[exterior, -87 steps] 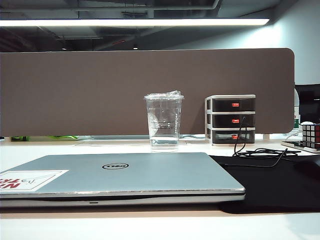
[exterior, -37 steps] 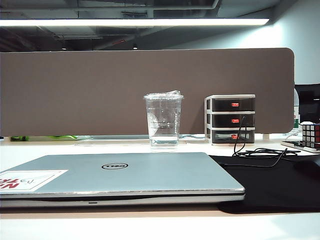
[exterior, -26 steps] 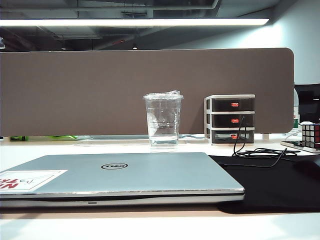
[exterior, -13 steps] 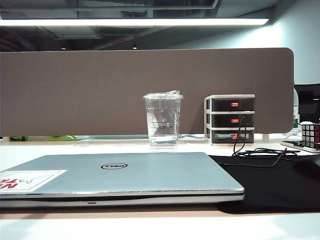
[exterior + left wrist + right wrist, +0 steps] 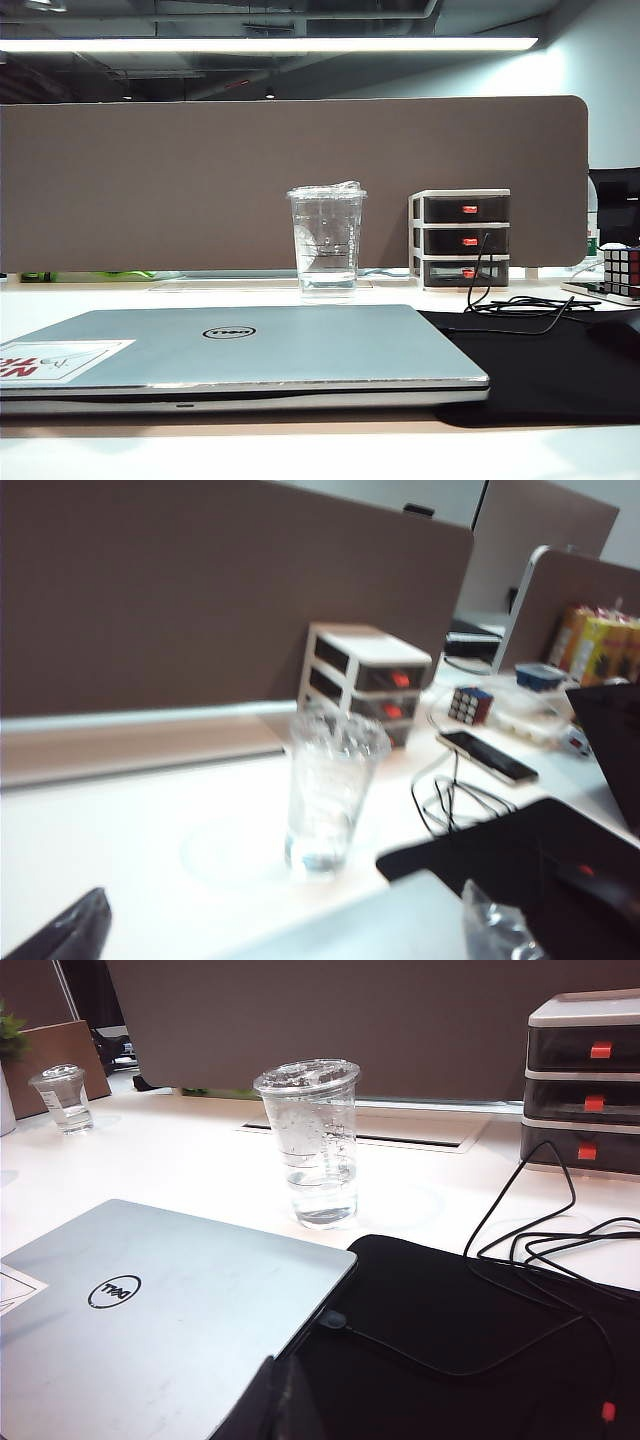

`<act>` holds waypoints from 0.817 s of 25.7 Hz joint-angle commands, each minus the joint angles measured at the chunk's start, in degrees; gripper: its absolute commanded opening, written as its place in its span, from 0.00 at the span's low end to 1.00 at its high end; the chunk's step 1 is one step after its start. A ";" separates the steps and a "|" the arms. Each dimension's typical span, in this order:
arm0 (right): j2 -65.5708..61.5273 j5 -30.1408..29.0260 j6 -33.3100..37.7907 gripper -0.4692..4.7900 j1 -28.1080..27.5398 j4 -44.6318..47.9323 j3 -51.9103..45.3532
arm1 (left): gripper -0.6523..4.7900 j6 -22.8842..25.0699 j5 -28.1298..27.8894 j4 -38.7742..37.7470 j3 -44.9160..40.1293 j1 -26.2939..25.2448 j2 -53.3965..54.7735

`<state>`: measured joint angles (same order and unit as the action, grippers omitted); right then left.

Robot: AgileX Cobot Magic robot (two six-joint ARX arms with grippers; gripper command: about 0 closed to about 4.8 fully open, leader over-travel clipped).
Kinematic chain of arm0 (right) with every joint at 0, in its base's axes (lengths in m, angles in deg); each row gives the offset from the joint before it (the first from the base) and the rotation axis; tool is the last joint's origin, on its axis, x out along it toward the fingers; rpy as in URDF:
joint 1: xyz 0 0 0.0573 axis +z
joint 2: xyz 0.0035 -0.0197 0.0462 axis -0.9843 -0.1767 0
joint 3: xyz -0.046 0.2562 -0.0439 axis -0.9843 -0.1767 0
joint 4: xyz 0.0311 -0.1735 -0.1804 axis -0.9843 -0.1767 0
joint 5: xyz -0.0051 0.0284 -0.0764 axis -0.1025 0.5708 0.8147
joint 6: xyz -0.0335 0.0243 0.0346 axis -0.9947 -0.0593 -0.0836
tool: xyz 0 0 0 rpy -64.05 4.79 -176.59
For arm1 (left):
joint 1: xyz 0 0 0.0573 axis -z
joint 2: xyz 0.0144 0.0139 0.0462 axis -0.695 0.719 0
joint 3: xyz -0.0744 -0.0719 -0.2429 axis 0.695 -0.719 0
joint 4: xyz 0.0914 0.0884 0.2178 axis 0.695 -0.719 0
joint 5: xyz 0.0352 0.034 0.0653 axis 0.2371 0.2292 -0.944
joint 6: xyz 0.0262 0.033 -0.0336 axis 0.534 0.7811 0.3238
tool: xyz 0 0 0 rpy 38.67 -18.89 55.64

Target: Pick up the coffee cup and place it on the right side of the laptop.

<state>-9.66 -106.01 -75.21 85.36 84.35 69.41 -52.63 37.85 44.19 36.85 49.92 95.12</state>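
Left gripper [image 5: 280, 935] shows in its own wrist view only as 2 fingertips at the frame's edge, a dark one [image 5: 62, 928] and a crinkly clear-wrapped one [image 5: 497, 927], standing far apart, so the jaws are wide and empty; it faces the cup from the laptop side, not yet near it. Right gripper [image 5: 285, 1402] shows only a dark sliver low in its wrist view, above the near edge of the laptop, and I cannot tell how its jaws stand. Only a bit of the left gripper appears in the exterior view, at the top left corner. Standing upright on the white desk [image 5: 120, 300] is the tall clear plastic tapered coffee cup [image 5: 326, 243] with its crinkled clear lid, just behind the back edge of the wide thin silver-grey closed laptop [image 5: 300, 350], with a little clear liquid in its bottom. Judged from that, it is light, thin-walled, easily crushed and smooth enough to slip. A gentle squeeze around the mid-body, below the lid rim, kept upright, looks safest. Right of the laptop lies a black mat [image 5: 540, 370] with looped black cables [image 5: 520, 305].
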 commanded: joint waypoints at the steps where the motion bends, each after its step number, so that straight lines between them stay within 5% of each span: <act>1: 0.11 -0.24 0.20 0.09 0.02 1.01 -0.28 | 1.00 0.28 0.39 10.38 1.44 -0.07 6.16; 10: 0.11 -0.07 0.20 0.09 0.02 0.96 -0.28 | 1.00 6.51 3.19 14.29 6.40 -0.07 24.28; 13: 0.11 -0.09 0.20 0.09 0.04 0.98 -0.28 | 1.00 10.67 3.76 21.42 7.45 -0.04 34.38; 21: 0.11 -0.02 0.22 0.09 0.00 0.98 -0.28 | 1.00 9.22 0.68 32.72 7.54 1.49 44.11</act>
<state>-9.66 -105.96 -75.21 85.36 84.35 69.41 -43.82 40.74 73.54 43.97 50.64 138.20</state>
